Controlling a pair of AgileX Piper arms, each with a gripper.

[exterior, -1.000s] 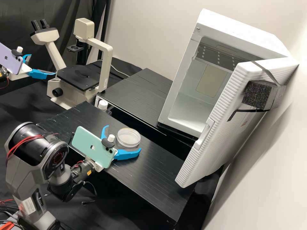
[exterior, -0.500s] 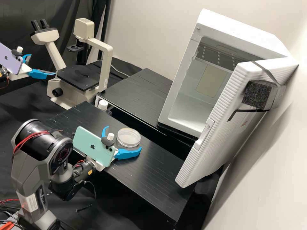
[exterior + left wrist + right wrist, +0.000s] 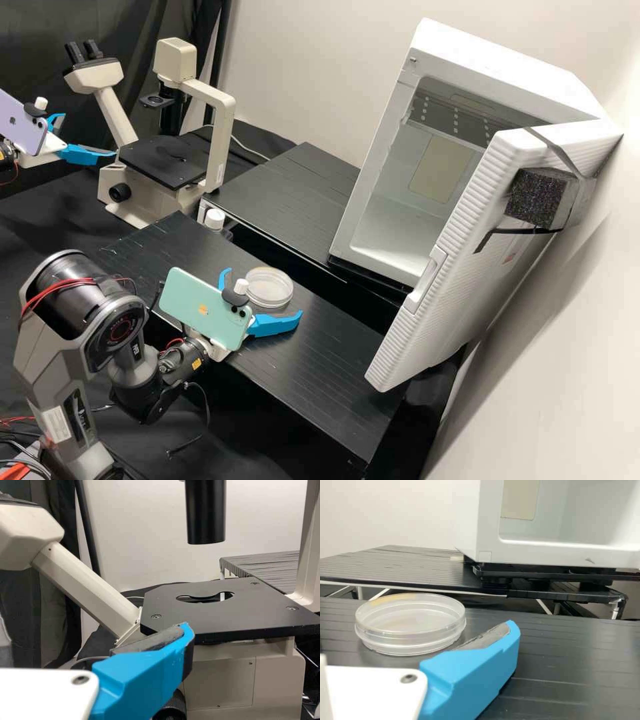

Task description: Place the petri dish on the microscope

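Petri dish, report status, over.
Right gripper open at the dish, not gripping. Dish flat on bench. Left gripper open beside microscope, possibly in the way.

Black bench (image 3: 333, 367), petri dish (image 3: 269, 287) on top

No words or numbers can be read. A small logo marks the purple phone (image 3: 20, 125), left of the microscope (image 3: 163, 161), and the green phone (image 3: 200, 310), nearer the camera than the microscope. Right of it, the white door (image 3: 443, 267) bears an illegible reddish mark.
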